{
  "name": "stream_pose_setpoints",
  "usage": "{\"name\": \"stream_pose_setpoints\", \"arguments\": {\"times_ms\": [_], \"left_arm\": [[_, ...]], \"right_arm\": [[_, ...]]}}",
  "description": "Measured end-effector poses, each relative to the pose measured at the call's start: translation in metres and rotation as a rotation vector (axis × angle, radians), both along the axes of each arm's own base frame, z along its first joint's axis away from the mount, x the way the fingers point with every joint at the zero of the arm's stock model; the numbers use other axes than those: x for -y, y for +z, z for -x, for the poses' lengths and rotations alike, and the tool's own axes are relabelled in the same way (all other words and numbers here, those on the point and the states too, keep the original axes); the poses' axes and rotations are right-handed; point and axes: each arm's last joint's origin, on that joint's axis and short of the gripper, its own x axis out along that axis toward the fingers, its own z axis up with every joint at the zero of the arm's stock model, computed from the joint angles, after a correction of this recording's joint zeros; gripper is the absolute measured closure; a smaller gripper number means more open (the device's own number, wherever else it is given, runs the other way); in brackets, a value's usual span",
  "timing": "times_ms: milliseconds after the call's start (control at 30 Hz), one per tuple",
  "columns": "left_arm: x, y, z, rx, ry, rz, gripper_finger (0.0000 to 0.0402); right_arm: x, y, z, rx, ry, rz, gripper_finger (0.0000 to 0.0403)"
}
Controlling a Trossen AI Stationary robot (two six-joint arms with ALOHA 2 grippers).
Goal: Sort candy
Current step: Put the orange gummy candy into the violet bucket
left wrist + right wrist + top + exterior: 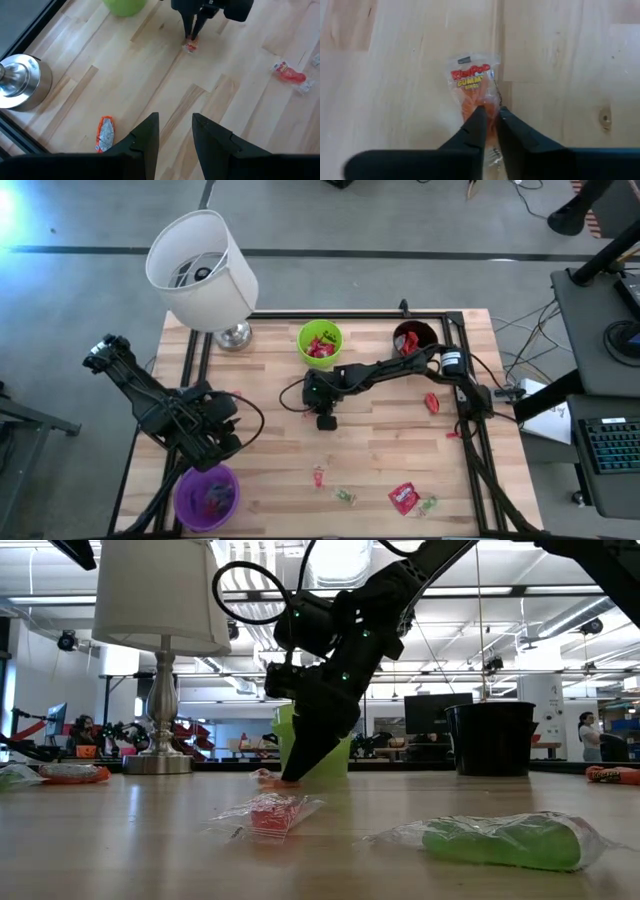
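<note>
My right gripper (490,117) stands fingers-down at the table's middle (325,420), shut on a clear-wrapped orange-red gummy candy (472,82). The low view shows its tips (293,776) down at the table top. My left gripper (175,130) is open and holds nothing; it hovers at the table's left (225,428) above bare wood. An orange packet (105,133) lies flat near it. More candy lies flat near the near edge: a red packet (403,497), green pieces (345,496) (428,503) and a small red piece (319,475). My right gripper pinches the gummy candy between its two fingers at one end of the wrapper (487,107). The fingers come from above, pointing down. The rest of the wrapper lies flat on the wood in front of the fingertips (479,117).
A green cup (320,343) with red candy and a black cup (413,338) stand at the far edge. A purple cup (207,496) stands at the near left corner. A lamp (203,270) stands at the far left. Another red candy (432,402) lies near the right rail.
</note>
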Motion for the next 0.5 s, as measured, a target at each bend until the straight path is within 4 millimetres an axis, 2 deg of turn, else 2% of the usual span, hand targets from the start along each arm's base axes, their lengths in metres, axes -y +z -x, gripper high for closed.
{"name": "stream_pose_setpoints", "arguments": {"times_ms": [67, 300, 400, 500], "left_arm": [[0.0, 0.0, 0.0, 0.0, 0.0, 0.0, 0.0302], [0.0, 0.0, 0.0, -0.001, 0.0, -0.001, 0.0302], [0.0, 0.0, 0.0, -0.001, 0.0, 0.0, 0.0302], [0.0, 0.0, 0.0, -0.002, 0.0, 0.001, 0.0302]], "right_arm": [[0.001, 0.0, 0.0, -0.003, -0.016, -0.007, 0.0386], [0.002, 0.009, 0.002, 0.0, -0.055, -0.067, 0.0393], [0.001, 0.02, 0.007, -0.004, -0.067, -0.073, 0.0394], [0.001, 0.04, 0.009, 0.042, -0.073, -0.076, 0.0394]]}}
